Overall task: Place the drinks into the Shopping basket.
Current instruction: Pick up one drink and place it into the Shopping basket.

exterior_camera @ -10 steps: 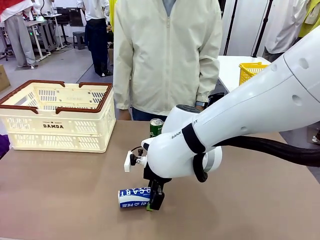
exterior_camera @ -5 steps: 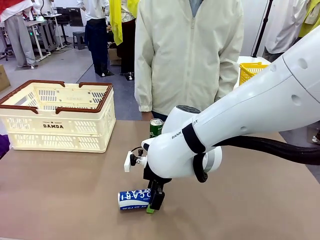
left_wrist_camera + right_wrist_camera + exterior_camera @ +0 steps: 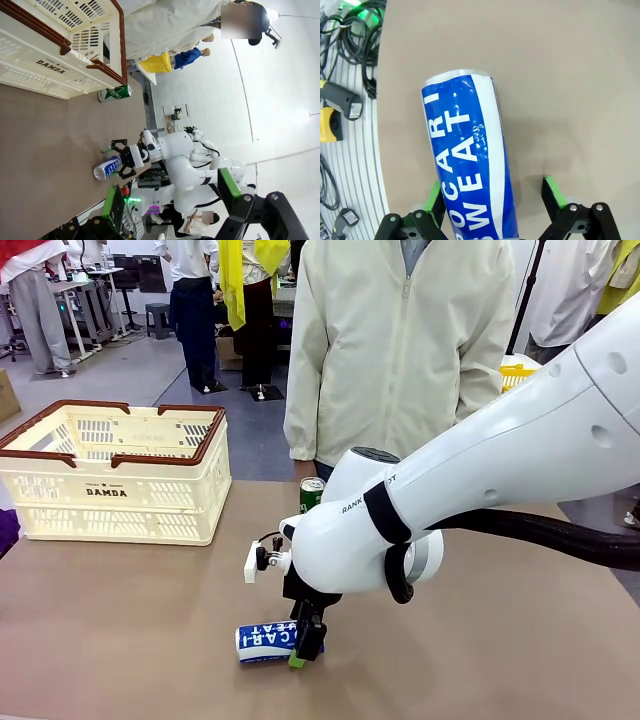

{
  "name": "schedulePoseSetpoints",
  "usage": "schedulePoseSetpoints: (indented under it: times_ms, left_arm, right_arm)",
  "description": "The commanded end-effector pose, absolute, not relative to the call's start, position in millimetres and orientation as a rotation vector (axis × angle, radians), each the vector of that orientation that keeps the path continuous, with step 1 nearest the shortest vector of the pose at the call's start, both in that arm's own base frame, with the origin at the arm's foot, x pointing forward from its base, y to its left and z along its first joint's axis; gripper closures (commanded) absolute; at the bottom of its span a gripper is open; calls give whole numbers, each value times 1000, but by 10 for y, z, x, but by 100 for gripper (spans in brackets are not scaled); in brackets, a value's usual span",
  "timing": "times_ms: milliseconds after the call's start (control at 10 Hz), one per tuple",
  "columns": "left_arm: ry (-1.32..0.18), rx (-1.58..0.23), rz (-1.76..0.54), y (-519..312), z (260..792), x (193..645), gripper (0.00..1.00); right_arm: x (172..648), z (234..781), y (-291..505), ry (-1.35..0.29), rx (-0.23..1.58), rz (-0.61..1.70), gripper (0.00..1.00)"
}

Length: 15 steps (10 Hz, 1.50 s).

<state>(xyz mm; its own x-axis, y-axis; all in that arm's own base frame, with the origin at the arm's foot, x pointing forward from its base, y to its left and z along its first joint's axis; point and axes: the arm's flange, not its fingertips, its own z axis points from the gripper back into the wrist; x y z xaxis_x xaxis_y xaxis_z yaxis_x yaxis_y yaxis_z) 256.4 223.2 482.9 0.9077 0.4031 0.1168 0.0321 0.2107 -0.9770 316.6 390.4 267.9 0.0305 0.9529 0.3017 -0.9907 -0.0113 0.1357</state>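
A blue-and-white can (image 3: 264, 642) lies on its side on the brown table, near the front edge. My right gripper (image 3: 303, 645) stands open over its right end. In the right wrist view the can (image 3: 467, 170) runs up between the two green pads (image 3: 553, 192), with a gap on the right side. A slim green can (image 3: 312, 493) stands upright behind my right arm. The cream Shopping basket (image 3: 115, 502) with its brown rim sits at the table's far left. My left gripper (image 3: 170, 200) hangs open and holds nothing, well away from the basket (image 3: 45, 70) and the cans.
A person in a pale jacket (image 3: 400, 350) stands at the far edge, just behind the green can. A yellow mesh basket (image 3: 516, 374) sits on a white table behind my right arm. My right arm's bulk (image 3: 480, 480) spans the table's right half.
My right gripper has opened wider around the blue-and-white can, which has rolled a little in place. The person has stepped to the right.
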Motion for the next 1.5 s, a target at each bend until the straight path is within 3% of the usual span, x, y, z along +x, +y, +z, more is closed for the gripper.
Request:
schedulePoseSetpoints:
  times_ms: [0,600,900,1100,1200,1400]
  left_arm:
    - [-383,-1355,264,2239,4851,2549,0]
    - [-383,-1355,264,2239,4851,2549,0]
    - [-383,-1355,264,2239,4851,2549,0]
    - [-383,-1355,264,2239,4851,2549,0]
    - [-383,-1355,264,2239,4851,2549,0]
    - [-383,-1355,264,2239,4851,2549,0]
  right_arm:
    - [3139,2777,3799,-130,408,1568,0]
    - [3102,2877,3762,-125,471,1599,0]
    - [3084,3179,3542,-215,477,1574,0]
    - [2997,3760,2965,-240,600,1388,0]
    - [2942,4032,2511,-186,739,1176,0]
    - [2842,4393,1506,-259,978,796,0]
